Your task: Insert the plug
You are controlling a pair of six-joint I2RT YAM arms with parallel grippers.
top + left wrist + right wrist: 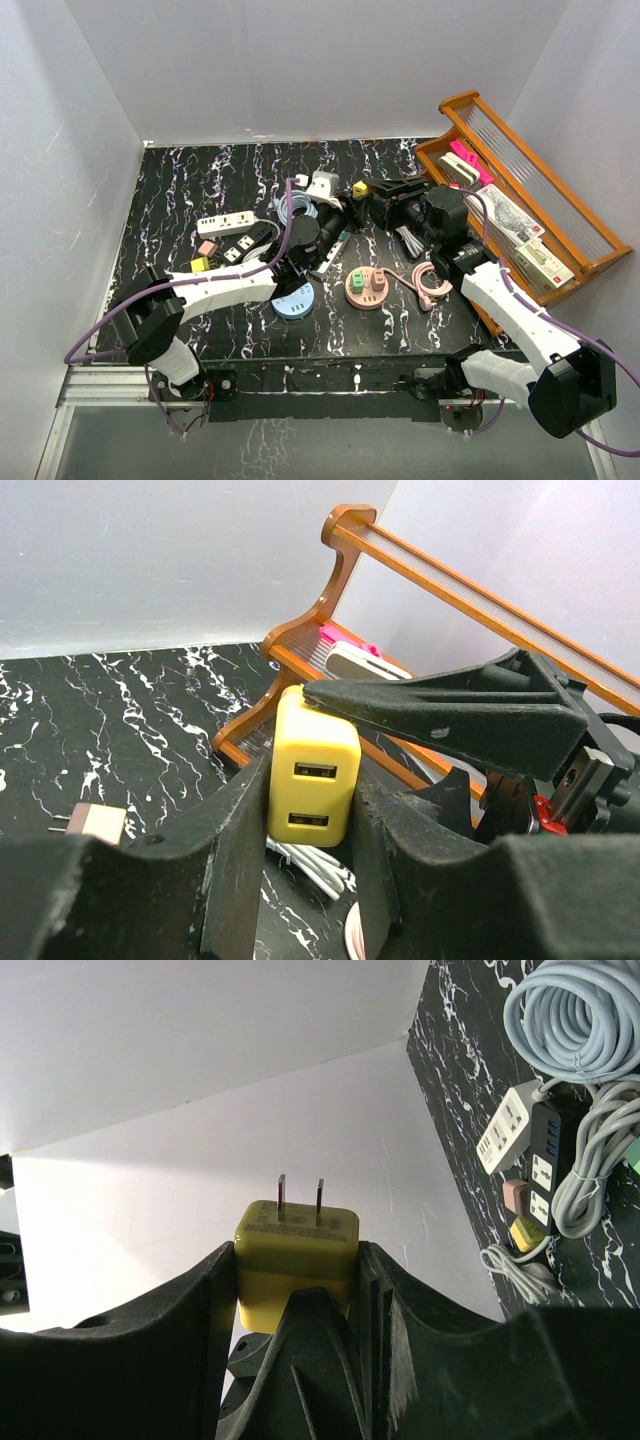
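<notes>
A yellow USB charger plug (pixel 360 188) hangs above the back middle of the table, held between both grippers. In the left wrist view the plug (pixel 312 780) shows its two USB ports and sits pinched between my left gripper's (pixel 310 815) fingers. A finger of the right gripper (pixel 450 715) lies across its top. In the right wrist view the plug (pixel 296 1250) points its two prongs up and is clamped between my right gripper's (pixel 297 1260) fingers. A finger of the left gripper (pixel 310 1360) stands in front of it.
A white power strip (pixel 222 222) and a black one (pixel 250 238) lie at the left. Round pink (pixel 367 288) and blue (pixel 293 300) sockets lie in front. A coiled cable (pixel 292 208), loose adapters and a wooden rack (pixel 520 200) at the right crowd the table.
</notes>
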